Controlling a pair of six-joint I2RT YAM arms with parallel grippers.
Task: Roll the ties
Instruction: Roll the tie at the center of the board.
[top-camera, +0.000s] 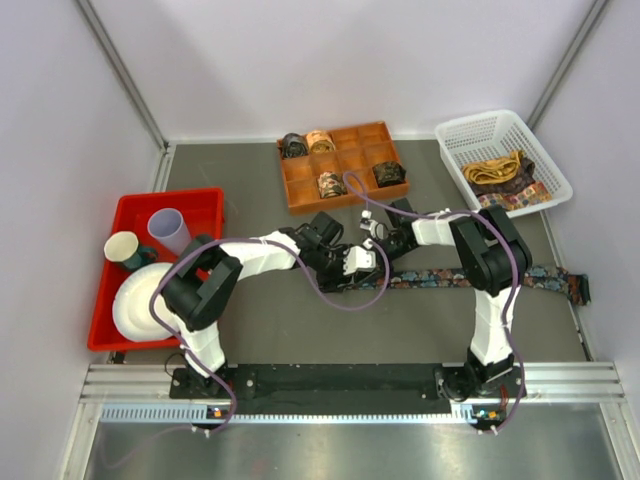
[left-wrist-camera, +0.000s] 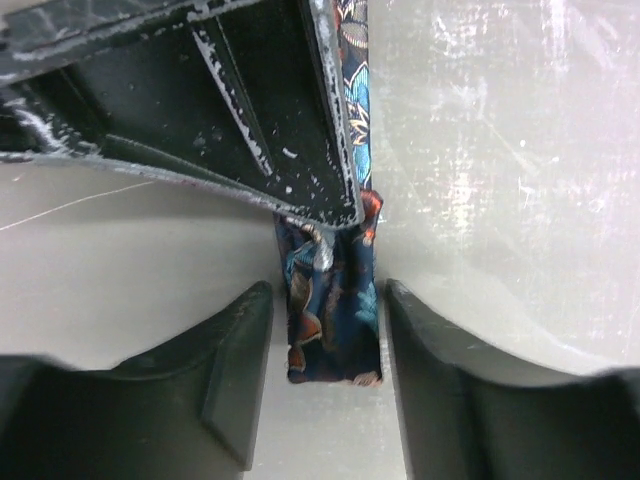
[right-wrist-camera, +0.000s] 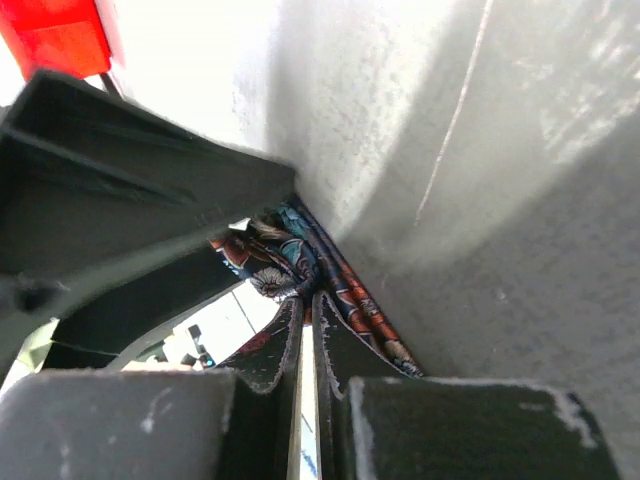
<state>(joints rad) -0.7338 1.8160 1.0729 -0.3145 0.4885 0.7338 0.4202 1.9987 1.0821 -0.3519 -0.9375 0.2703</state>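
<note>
A dark floral tie (top-camera: 480, 278) lies flat on the surface (top-camera: 300, 330), stretching from the middle to the right edge. The left hand (left-wrist-camera: 328, 292) is open, and its fingers (left-wrist-camera: 240, 370) flank the tie's left end closely. The right hand (right-wrist-camera: 308, 300) is closed with its tip at that same end; I cannot tell if it pinches cloth. Rolled ties (top-camera: 331, 184) sit in an orange tray (top-camera: 290, 196), and loose ties (top-camera: 497, 172) lie in a white basket (top-camera: 455, 135).

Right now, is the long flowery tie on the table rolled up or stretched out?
Mostly stretched out: the tie lies in a straight line across the table; only one end looks folded over.
</note>
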